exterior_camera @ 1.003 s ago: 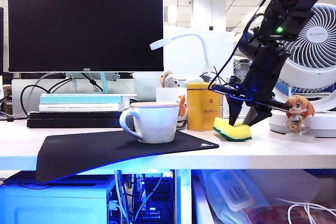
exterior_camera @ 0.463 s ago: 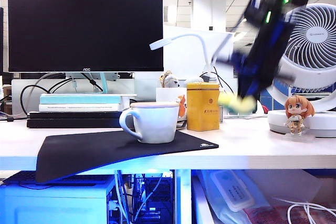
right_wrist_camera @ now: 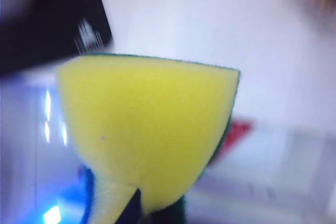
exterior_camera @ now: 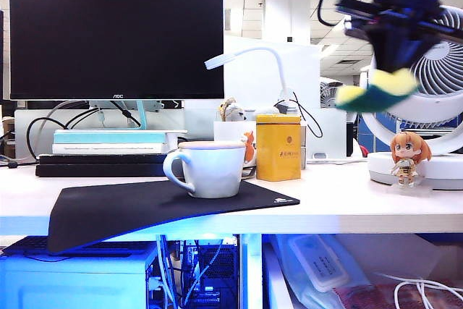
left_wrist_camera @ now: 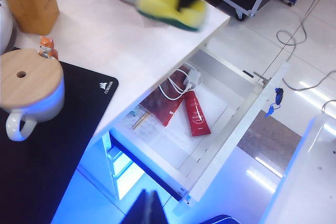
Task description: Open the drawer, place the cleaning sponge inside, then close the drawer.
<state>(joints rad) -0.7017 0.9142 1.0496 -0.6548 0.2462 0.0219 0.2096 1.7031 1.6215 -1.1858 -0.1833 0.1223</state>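
The wide shallow white drawer (left_wrist_camera: 226, 124) stands open below the white counter (left_wrist_camera: 121, 35); placing and closing remain. The right hand (exterior_camera: 391, 70) pinches the one yellow foam cleaning sponge with green scouring layer (exterior_camera: 376, 90) high above the counter. The left hand (left_wrist_camera: 148, 211), pressed together, hovers by the drawer.

R gripper (exterior_camera: 388, 70) raised high, pointing down, jaws clamped (blurred). L gripper (left_wrist_camera: 148, 209) high, jaw state unclear.
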